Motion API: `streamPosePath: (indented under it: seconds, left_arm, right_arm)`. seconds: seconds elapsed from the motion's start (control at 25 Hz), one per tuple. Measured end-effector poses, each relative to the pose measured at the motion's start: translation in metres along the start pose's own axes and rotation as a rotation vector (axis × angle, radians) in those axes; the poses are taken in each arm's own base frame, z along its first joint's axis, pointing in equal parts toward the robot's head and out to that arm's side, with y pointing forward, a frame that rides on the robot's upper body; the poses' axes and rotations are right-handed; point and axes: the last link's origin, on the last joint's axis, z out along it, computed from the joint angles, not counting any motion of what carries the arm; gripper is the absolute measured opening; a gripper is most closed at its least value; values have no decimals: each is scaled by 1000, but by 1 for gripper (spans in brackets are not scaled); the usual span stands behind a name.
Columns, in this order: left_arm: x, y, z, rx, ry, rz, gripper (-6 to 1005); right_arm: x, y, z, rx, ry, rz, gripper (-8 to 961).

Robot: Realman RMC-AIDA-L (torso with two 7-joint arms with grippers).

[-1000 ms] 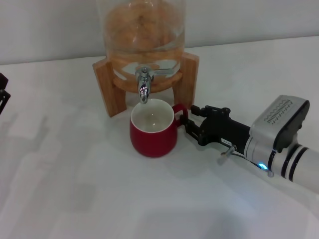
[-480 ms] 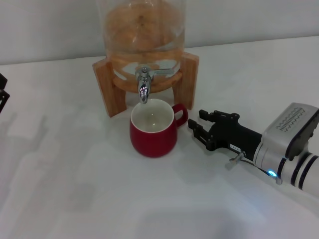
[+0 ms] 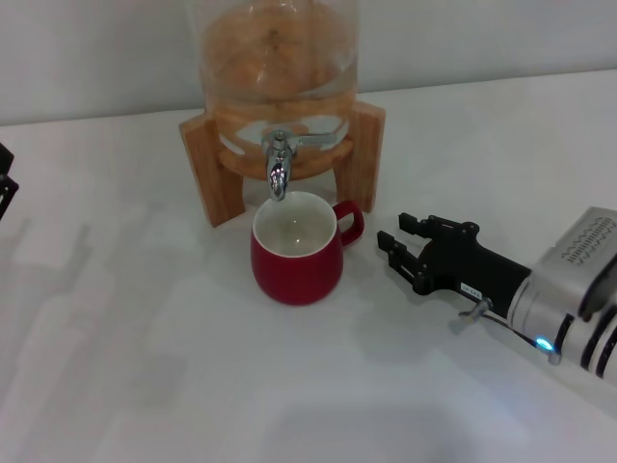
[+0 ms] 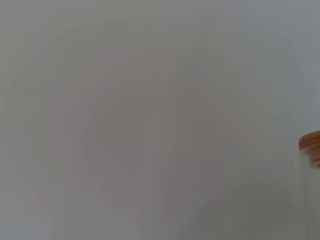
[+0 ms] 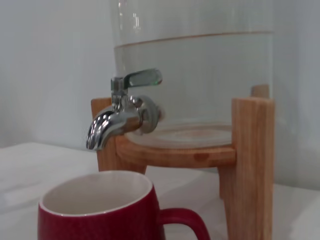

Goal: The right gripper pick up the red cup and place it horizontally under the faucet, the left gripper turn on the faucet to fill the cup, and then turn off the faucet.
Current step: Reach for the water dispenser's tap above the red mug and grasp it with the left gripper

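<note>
The red cup stands upright on the white table, directly under the chrome faucet of a glass water jar. Its handle points toward my right gripper, which is open and empty, a short gap to the cup's right. In the right wrist view the cup sits low in front, with the faucet and its lever above it. Of my left gripper, only a black tip shows at the far left edge of the head view, well away from the faucet.
The glass jar rests on a wooden stand at the back of the table. A sliver of the jar's wooden lid shows at the edge of the left wrist view. White tabletop stretches in front and to both sides.
My right gripper let go of the cup's handle and drew back to the right and toward the front. The cup stayed under the faucet. The left arm has not moved.
</note>
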Motion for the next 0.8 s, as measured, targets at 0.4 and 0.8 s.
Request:
streamPosePath:
  seconds: [0.4,0.8]
  left_arm:
    - [1,-2,0,13,6,-2,817]
    - [5,-11,-1,60,24,-2,818]
  right_arm:
    - [-12,-24,-21,59,-113,5,364]
    - [-21,-72,-63,310,-272,31,366]
